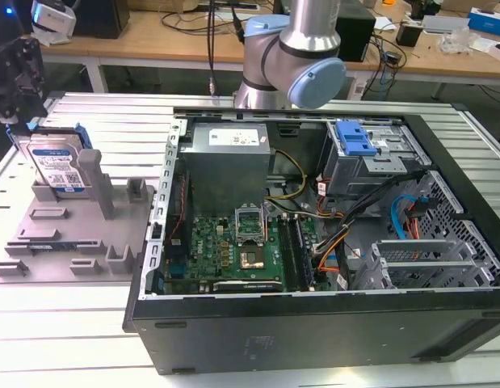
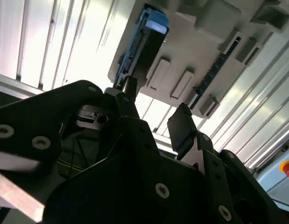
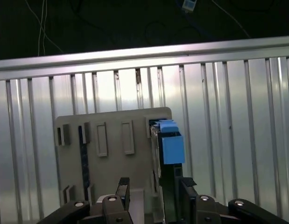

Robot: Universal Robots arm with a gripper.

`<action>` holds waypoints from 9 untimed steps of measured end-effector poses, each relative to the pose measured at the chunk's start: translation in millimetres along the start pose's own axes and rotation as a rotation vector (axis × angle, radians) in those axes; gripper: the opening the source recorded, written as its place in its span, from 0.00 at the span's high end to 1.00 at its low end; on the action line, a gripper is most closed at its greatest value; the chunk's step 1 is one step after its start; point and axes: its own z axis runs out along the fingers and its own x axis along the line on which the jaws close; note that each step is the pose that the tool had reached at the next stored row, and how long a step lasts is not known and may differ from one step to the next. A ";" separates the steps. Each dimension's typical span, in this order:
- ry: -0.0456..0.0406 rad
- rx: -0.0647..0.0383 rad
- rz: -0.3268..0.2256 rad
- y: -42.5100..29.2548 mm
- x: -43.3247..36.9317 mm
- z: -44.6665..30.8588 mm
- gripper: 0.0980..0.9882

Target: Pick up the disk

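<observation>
At the exterior view's far left, the black pincer [image 1: 23, 120] hangs just above the disk [image 1: 57, 166]. The disk stands on edge at the back corner of the grey fixture plate [image 1: 68, 242]. Its white-and-blue label faces the camera, and a blue side rail [image 1: 82, 139] runs along the edge nearer the case. A grey upright post [image 1: 94, 174] rises just beside it.

Both wrist views show the pincer's two fingers [image 3: 186, 186] spread apart, gripping nothing. In the first wrist view the disk, seen edge-on, appears to line up with the gap between them, though whether a finger touches it is hard to judge.

The plate lies flat on the slatted metal counter [image 1: 72, 339], right beside the open computer case [image 1: 314, 331] on its right. Inside the case a grey power supply [image 1: 229, 158] sits at the back with a green motherboard [image 1: 233, 250] in front of it. Further right come bundled cables [image 1: 346, 234], a blue drive-bay bracket [image 1: 355, 139] and a metal drive cage [image 1: 419, 263]. Behind the case stands the robot arm [image 1: 294, 48].
</observation>
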 end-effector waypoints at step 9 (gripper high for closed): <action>0.0011 0.001 -0.061 13.9 -7.7 6.8 0.50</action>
